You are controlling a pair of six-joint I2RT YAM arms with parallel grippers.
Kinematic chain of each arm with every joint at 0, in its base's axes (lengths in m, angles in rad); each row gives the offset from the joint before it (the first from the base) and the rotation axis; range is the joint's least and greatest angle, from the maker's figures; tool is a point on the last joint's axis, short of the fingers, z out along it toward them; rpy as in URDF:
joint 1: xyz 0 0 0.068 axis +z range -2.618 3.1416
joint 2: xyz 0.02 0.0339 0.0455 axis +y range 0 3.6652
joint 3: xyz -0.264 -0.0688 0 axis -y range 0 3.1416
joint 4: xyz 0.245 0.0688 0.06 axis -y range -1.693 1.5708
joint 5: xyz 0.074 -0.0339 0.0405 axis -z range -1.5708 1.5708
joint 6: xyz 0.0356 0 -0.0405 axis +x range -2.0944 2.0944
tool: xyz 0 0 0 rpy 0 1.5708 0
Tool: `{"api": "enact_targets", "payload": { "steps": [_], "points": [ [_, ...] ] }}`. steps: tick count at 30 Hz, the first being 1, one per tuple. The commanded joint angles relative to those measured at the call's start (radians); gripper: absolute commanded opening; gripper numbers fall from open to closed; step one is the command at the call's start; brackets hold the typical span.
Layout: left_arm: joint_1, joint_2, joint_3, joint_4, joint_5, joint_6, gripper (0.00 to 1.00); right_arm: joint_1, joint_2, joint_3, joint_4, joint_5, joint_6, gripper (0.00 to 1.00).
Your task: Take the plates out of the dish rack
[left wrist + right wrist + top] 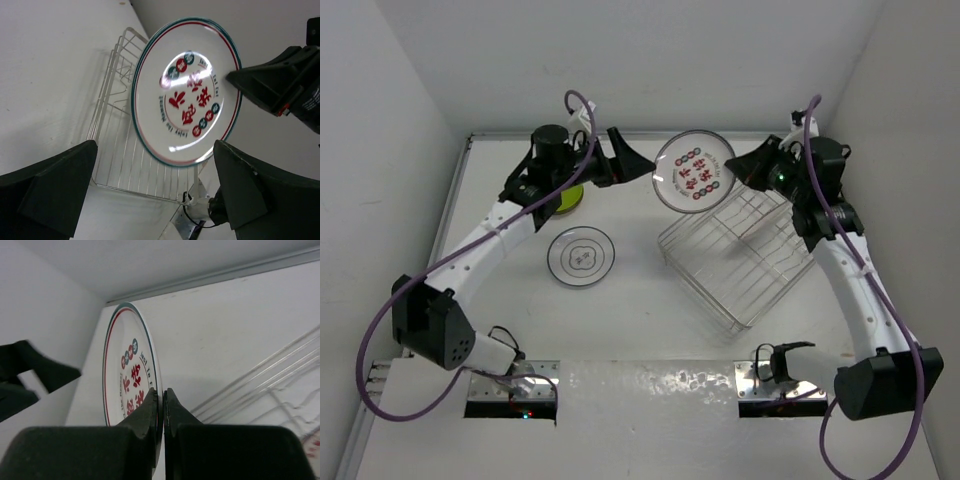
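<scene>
My right gripper (734,172) is shut on the rim of a white plate (694,170) with a teal-and-red rim and red characters, and holds it upright in the air behind the dish rack (745,262). In the right wrist view the plate's edge (129,371) is pinched between the two fingers (150,412). My left gripper (638,172) stands open just left of that plate, facing it without touching. From the left wrist, the plate (186,92) hangs above the rack (122,150). A lime green plate (570,199) lies under the left arm. A dark-rimmed plate (580,256) lies flat on the table.
The wire rack shows no plates in it and sits at an angle right of centre. White walls enclose the table on the left, back and right. Both arm bases (510,385) are bolted at the near edge.
</scene>
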Motion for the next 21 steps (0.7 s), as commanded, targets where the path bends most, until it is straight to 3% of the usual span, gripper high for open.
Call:
{"api": "enact_targets", "payload": {
  "steps": [1, 3, 6, 7, 8, 9, 10, 11, 12, 13, 15, 16, 17, 21],
  "points": [
    [-0.012, 0.048, 0.048, 0.050, -0.001, -0.034, 0.96, 0.024, -0.018, -0.061, 0.393, -0.245, 0.149, 0.00],
    [-0.018, 0.073, 0.049, 0.006, -0.028, -0.023, 0.84, 0.028, -0.013, -0.124, 0.543, -0.273, 0.245, 0.00],
    [-0.021, 0.128, 0.049, -0.036, -0.050, -0.002, 0.64, 0.028, -0.009, -0.162, 0.625, -0.274, 0.284, 0.00],
    [-0.021, 0.134, 0.035, -0.042, -0.050, 0.000, 0.45, 0.030, -0.003, -0.167, 0.623, -0.271, 0.286, 0.00],
    [-0.021, 0.139, 0.029, -0.036, -0.044, 0.001, 0.45, 0.031, 0.002, -0.172, 0.626, -0.270, 0.289, 0.00],
    [-0.021, 0.143, 0.022, -0.027, -0.039, 0.001, 0.25, 0.033, 0.005, -0.175, 0.634, -0.274, 0.292, 0.00],
    [-0.019, 0.143, 0.005, -0.014, -0.033, 0.001, 0.15, 0.033, 0.011, -0.179, 0.637, -0.277, 0.292, 0.00],
    [-0.019, 0.139, -0.004, 0.002, -0.034, 0.000, 0.00, 0.034, 0.016, -0.188, 0.626, -0.286, 0.290, 0.08],
    [-0.019, 0.121, -0.015, 0.004, -0.051, -0.002, 0.00, 0.033, 0.024, -0.193, 0.617, -0.290, 0.272, 0.20],
    [-0.021, 0.108, -0.040, 0.003, -0.080, -0.005, 0.00, 0.034, 0.024, -0.199, 0.600, -0.292, 0.258, 0.56],
    [-0.015, 0.052, -0.072, -0.048, -0.223, -0.029, 0.00, 0.033, 0.011, -0.211, 0.490, -0.252, 0.188, 0.86],
    [-0.010, 0.027, -0.095, -0.062, -0.279, -0.044, 0.00, 0.031, 0.004, -0.213, 0.435, -0.220, 0.157, 0.97],
    [0.010, -0.002, -0.165, -0.071, -0.362, -0.063, 0.00, 0.033, -0.002, -0.211, 0.342, -0.186, 0.128, 0.99],
    [0.082, -0.186, -0.348, -0.065, -0.475, -0.143, 0.00, 0.031, -0.025, -0.202, 0.169, -0.022, 0.016, 0.99]
  ]
}}
